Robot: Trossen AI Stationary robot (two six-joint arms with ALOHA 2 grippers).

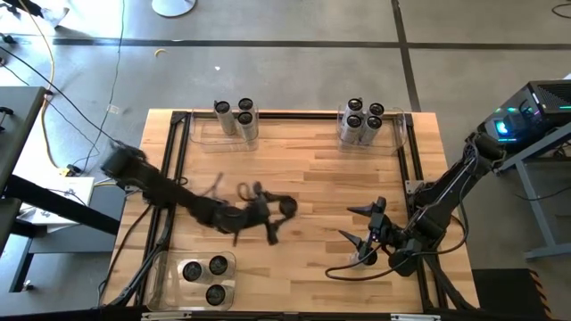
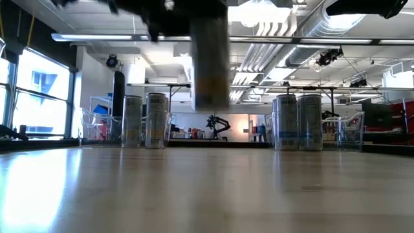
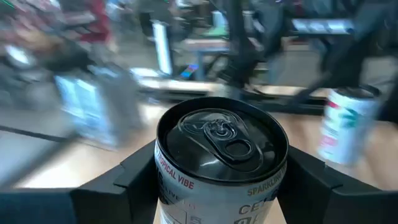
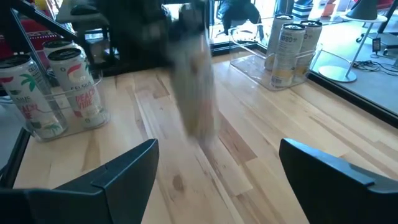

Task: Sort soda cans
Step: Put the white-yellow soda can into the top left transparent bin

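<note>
Your left gripper has a soda can pinched between its fingers (lifted clear off the table, mid-board). Your right gripper sits spread wide and empty near the right edge.

I'm seeing bright, even light from ceiling fixtures and a window at nine o'clock. The left arm smears with motion blur overhead; the can it carries blurs too. Glare sheens the table.
</note>
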